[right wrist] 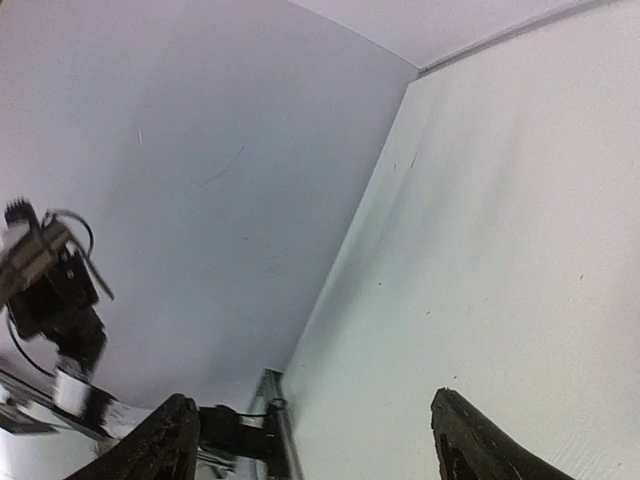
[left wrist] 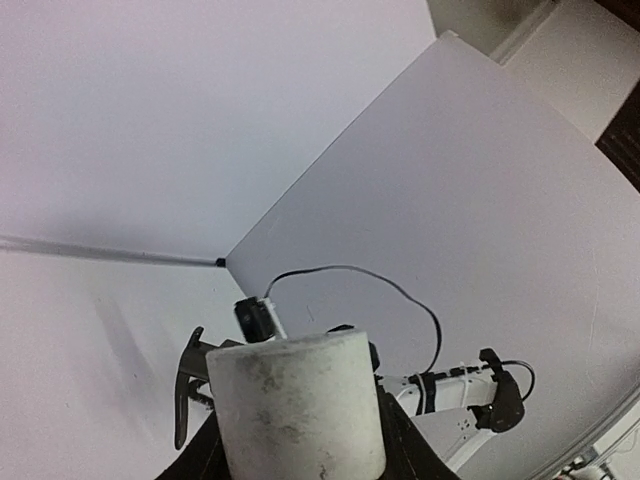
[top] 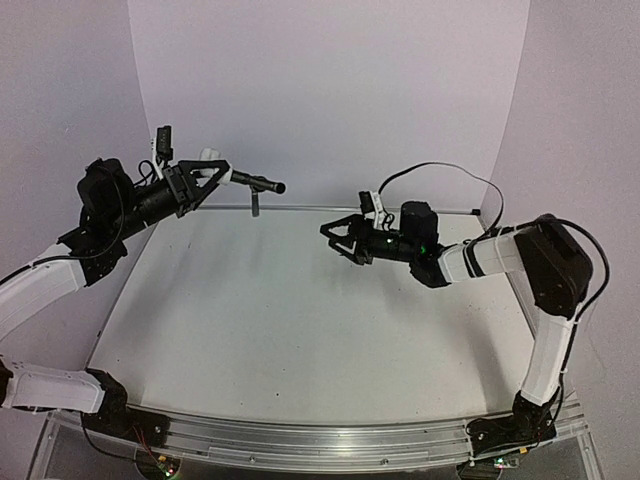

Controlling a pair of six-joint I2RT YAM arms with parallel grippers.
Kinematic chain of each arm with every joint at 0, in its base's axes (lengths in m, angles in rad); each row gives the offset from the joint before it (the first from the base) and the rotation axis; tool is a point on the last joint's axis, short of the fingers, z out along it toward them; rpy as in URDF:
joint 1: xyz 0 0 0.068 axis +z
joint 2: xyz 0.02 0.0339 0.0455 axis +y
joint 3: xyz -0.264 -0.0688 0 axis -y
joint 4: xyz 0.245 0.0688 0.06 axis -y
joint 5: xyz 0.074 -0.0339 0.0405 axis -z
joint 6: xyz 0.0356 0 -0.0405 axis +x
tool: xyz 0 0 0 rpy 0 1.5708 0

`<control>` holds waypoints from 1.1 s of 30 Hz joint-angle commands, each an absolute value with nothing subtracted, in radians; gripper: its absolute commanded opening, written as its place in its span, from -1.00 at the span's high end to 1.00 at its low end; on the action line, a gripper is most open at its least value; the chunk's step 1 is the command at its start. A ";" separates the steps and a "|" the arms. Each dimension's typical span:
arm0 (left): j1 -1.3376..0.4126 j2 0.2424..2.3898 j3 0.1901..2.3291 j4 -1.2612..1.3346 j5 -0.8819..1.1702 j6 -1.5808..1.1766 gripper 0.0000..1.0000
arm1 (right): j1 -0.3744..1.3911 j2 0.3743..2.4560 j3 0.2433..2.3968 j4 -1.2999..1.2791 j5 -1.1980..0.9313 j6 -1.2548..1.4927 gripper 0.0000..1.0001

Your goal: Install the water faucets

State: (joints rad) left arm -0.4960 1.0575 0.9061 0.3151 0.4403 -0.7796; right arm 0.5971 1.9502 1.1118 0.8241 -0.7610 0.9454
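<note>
My left gripper (top: 222, 176) is raised at the back left, shut on the water faucet. The faucet's white cylindrical fitting (left wrist: 295, 400) sits between the dark jaws and fills the lower part of the left wrist view. The dark grey tap tube (top: 264, 184) sticks out to the right of it, and a small lever (top: 254, 204) hangs down from the tube. My right gripper (top: 338, 240) hovers above the table to the right of the tap, apart from it and pointing left. It is open, with its fingertips (right wrist: 168, 440) wide and nothing between them.
The white table (top: 300, 330) is walled by white panels at the back and sides. A metal rail (top: 330, 440) runs along the near edge by the arm bases. A black cable (top: 450, 172) loops above the right wrist.
</note>
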 commanded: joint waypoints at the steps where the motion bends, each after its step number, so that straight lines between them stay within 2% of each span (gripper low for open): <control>1: -0.492 1.080 1.002 0.254 0.464 -0.925 1.00 | 0.689 1.752 1.200 0.475 -0.601 0.281 -0.66; 6: -0.492 1.146 1.067 0.253 0.591 -1.039 1.00 | 0.786 1.678 1.262 0.376 -0.505 0.048 -0.66; 11: -0.492 1.206 1.104 0.253 0.681 -1.118 1.00 | 0.830 1.665 1.307 0.373 -0.489 -0.030 -0.59; 16: -0.494 1.235 1.106 0.253 0.708 -1.160 1.00 | 0.841 1.685 1.353 0.388 -0.512 -0.016 -0.41; 26: -0.511 1.272 1.124 0.258 0.742 -1.158 1.00 | 0.848 1.739 1.413 0.403 -0.546 0.086 0.13; 31: -0.511 1.300 1.142 0.261 0.768 -1.144 1.00 | 0.848 1.763 1.411 0.402 -0.549 0.125 0.22; 33: -0.511 1.314 1.152 0.262 0.783 -1.141 1.00 | 0.848 1.774 1.409 0.405 -0.569 0.125 0.14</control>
State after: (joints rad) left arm -0.5060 1.3060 1.0714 0.1821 0.7329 -1.1512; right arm 0.8433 1.7493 1.3746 0.3797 -0.5381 0.0940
